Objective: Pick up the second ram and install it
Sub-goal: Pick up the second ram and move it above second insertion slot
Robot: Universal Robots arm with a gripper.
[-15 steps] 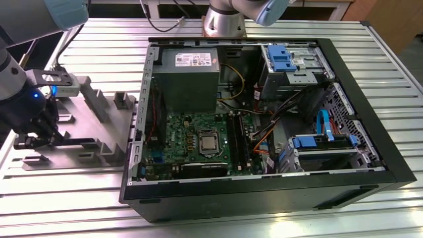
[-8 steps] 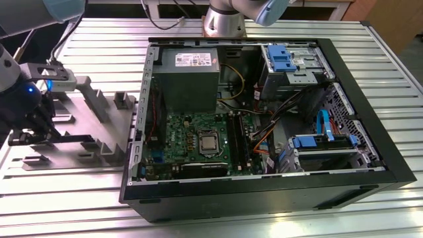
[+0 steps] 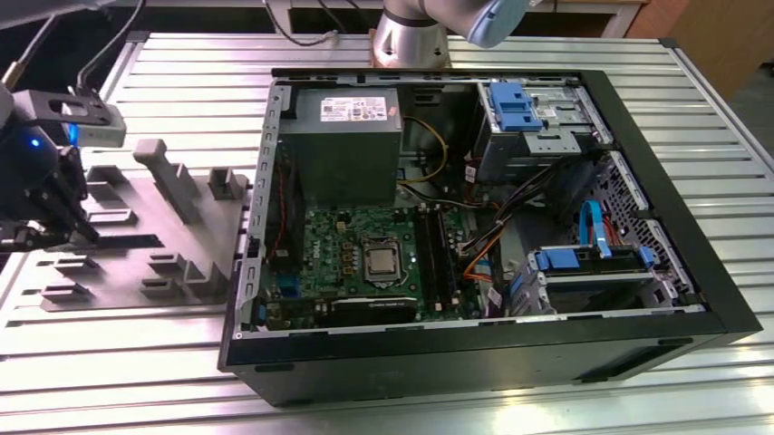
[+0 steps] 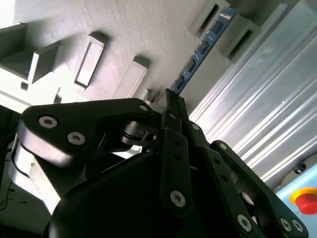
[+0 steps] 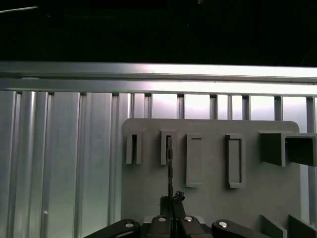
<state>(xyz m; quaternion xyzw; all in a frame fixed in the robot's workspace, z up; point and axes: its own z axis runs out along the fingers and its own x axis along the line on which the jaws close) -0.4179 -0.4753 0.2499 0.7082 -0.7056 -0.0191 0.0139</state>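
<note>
The second ram (image 4: pixel 200 49) is a thin blue-green strip with black chips, running from my fingertips out over the grey holder plate (image 4: pixel 148 29). In the first wrist view the ram (image 5: pixel 170 166) is edge-on, its far end clear of the holder slots. My gripper (image 4: pixel 171 96) (image 5: pixel 173 199) is shut on the ram's near end. In the exterior view the gripper (image 3: pixel 54 234) hangs over the holder plate (image 3: pixel 133 263) at that view's left, well away from the open computer case (image 3: pixel 677 217) and its black memory slots (image 3: pixel 438 258).
The case holds a grey power-supply box (image 3: pixel 344 136), a motherboard (image 3: pixel 351 245), loose cables and blue drive latches (image 3: pixel 514 104). The holder plate carries several raised blocks and empty slots. A ribbed aluminium table (image 3: pixel 121 362) lies under everything. A red button (image 4: pixel 306 199) sits off the table edge.
</note>
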